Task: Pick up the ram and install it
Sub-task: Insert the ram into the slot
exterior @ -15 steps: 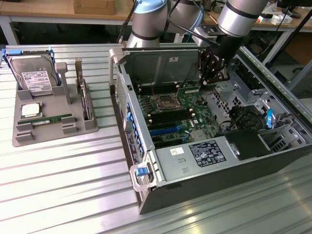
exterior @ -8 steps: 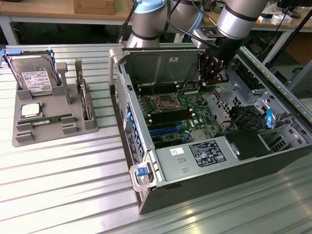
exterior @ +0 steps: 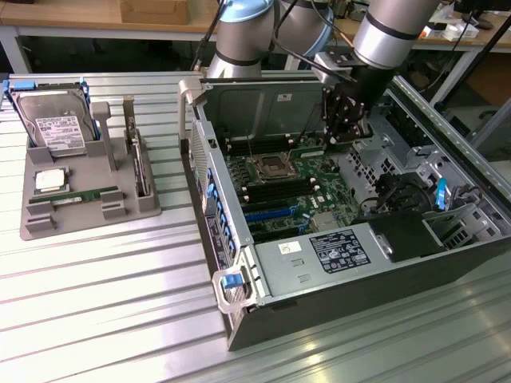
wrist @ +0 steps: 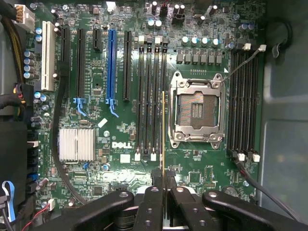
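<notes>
Gripper (wrist: 163, 180) closed on ram (wrist: 163, 134), ram held edge-on above mobo (wrist: 120, 130) inside open PC case (exterior: 335, 271), lined up w/ DIMM slots (wrist: 151, 101) beside CPU socket (wrist: 196, 110), 2nd ram (exterior: 80, 196) in grey tray (exterior: 88, 215) on counter (exterior: 96, 303), near hard drive (exterior: 57, 128)

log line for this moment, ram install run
gripper: shut on ram | place: over motherboard slots beside cpu socket | second ram: on tray

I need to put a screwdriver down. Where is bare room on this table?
Bare ribbed table lies in front of the grey parts holder and beside the open computer case. Inside the case is crowded; there the gripper holds the ram.
</notes>
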`<state>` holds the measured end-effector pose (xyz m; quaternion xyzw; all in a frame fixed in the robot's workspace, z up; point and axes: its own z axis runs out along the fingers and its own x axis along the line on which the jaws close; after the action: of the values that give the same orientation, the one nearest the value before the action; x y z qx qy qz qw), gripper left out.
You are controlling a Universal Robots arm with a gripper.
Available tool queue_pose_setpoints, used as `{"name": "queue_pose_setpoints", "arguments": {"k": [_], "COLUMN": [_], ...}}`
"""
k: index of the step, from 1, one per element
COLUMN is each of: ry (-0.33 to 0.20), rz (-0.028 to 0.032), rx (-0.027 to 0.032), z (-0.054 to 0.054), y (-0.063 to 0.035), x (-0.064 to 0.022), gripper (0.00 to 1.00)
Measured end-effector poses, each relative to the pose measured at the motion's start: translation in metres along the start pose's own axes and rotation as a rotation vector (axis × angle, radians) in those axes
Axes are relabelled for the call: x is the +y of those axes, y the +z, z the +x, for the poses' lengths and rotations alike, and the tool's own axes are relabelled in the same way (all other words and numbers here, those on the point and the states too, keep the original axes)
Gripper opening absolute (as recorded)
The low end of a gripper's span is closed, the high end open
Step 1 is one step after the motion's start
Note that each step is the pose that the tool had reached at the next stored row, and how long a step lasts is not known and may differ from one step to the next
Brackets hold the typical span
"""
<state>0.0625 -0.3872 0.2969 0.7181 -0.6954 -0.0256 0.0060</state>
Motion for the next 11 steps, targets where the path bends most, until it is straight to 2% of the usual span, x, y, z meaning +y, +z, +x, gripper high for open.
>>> {"name": "queue_pose_setpoints", "arguments": {"k": [11], "ry": [0.0], "rz": [0.0], "rx": [-0.0001], "z": [0.0002], "y": [0.0088], "x": [-0.0004], "gripper": [0.12]}}
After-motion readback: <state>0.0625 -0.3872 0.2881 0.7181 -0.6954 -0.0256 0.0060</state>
